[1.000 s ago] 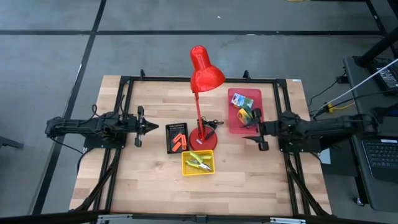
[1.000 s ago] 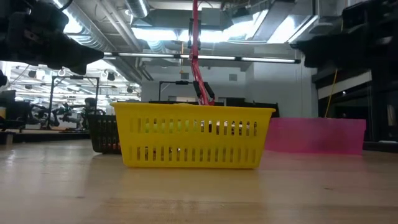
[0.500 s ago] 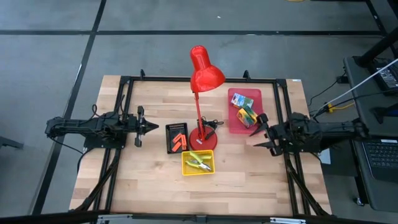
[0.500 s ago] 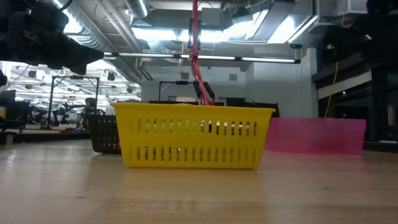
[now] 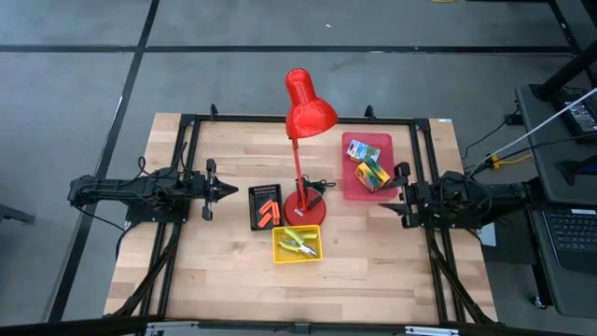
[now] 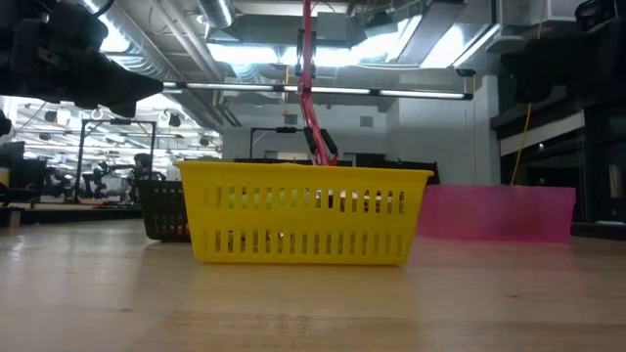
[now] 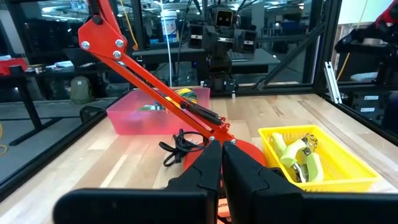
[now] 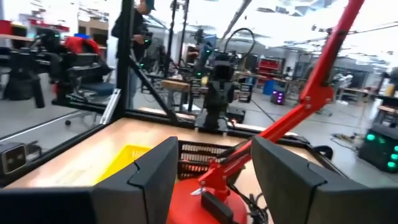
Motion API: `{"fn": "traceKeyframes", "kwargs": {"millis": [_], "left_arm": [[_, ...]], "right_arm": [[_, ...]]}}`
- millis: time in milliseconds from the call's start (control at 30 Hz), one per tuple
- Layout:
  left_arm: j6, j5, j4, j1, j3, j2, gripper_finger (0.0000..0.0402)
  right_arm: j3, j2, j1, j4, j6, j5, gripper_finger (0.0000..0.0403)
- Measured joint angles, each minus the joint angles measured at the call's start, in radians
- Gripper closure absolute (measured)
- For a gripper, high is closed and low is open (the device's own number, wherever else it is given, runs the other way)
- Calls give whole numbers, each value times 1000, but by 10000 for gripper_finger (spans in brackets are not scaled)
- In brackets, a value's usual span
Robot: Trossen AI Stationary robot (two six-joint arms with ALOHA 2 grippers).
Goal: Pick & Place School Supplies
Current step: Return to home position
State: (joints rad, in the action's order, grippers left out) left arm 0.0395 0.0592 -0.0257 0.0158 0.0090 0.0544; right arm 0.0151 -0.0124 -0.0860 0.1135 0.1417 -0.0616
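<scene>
The yellow-and-green crayon boxes (image 5: 371, 173) lie in the translucent pink plastic tray (image 5: 357, 192), the yellow-green-handled pliers (image 5: 298, 245) in the yellow slotted basket (image 5: 297, 260). The right gripper (image 5: 392, 194), fingers spread wide, hangs just beside that tray (the left gripper (image 5: 227, 189), pinched closed, waits well apart); a wide swing home could clip its rim.

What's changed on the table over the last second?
The right gripper, open and empty, pulled back rightward, away from the pink tray. Nothing was grabbed or released. The left gripper, lamp, black tray and yellow tray stayed put.
</scene>
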Motion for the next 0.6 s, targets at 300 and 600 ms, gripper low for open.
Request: {"fn": "traceKeyframes", "kwargs": {"millis": [300, 600], "left_arm": [[0, 0, 0, 0, 0, 0, 394], [0, 0, 0, 0, 0, 0, 392]], "right_arm": [[0, 13, -17, -72, -2, 36, 195], [0, 13, -17, -98, -2, 37, 195]]}}
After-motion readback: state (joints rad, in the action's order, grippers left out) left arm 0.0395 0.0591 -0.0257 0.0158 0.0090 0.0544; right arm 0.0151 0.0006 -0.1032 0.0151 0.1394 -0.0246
